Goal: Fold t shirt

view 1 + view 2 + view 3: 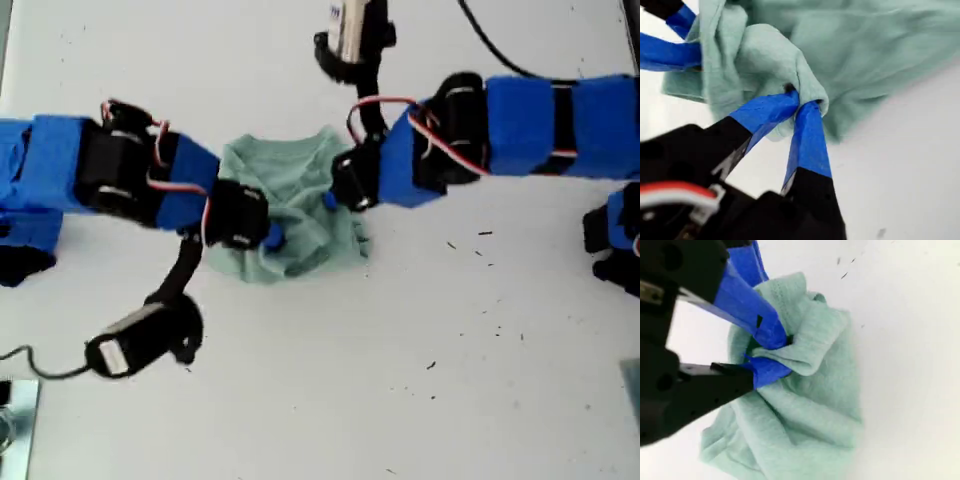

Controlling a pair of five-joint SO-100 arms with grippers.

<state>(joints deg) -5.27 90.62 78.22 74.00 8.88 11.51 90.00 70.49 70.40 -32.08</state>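
At the exterior view's left, my second gripper (272,238) is reaching in over the white table (400,400), and its blue-taped jaws are pinching a raised fold of the t shirt (282,172). The second wrist view confirms this: my second gripper (774,356) is clenching cloth, with no gap showing.

The t shirt (805,415) is lying bunched and wrinkled at the middle of the table, between the two arms.

From the exterior view's right, my first gripper (333,200) is meeting the heap's upper right edge. In the first wrist view, my first gripper (802,102) is squeezing a rounded bulge of the t shirt (875,50), its tips closed together.
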